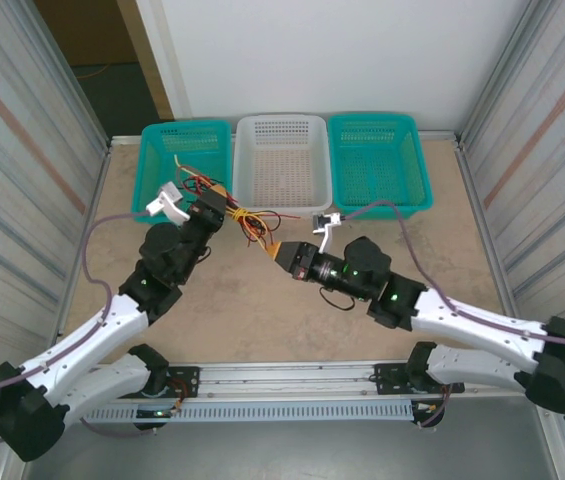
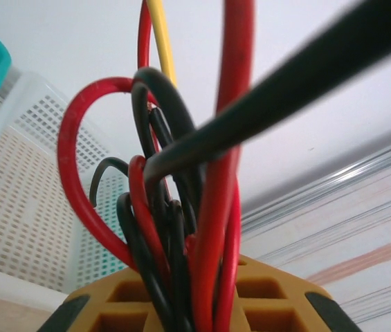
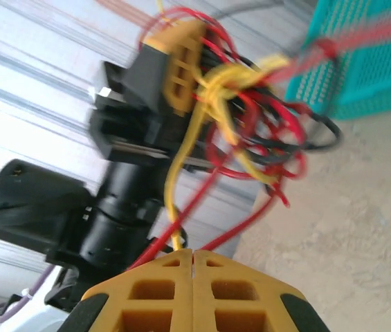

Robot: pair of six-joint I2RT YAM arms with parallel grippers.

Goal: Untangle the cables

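Left gripper (image 1: 224,206), cables (image 1: 250,222) near white basket (image 1: 282,207)

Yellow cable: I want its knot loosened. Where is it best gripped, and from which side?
Likely the straight stretch of yellow cable below its knot, from the right gripper's side, fingers across it: there it runs single, while at the knot red and black cables loop round it.

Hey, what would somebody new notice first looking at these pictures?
A knot of red, black and yellow cables is strung between the two hands, just in front of a row of three baskets, teal, white, teal. The left hand clamps a bundle of strands; the right hand pinches a yellow and a red one.
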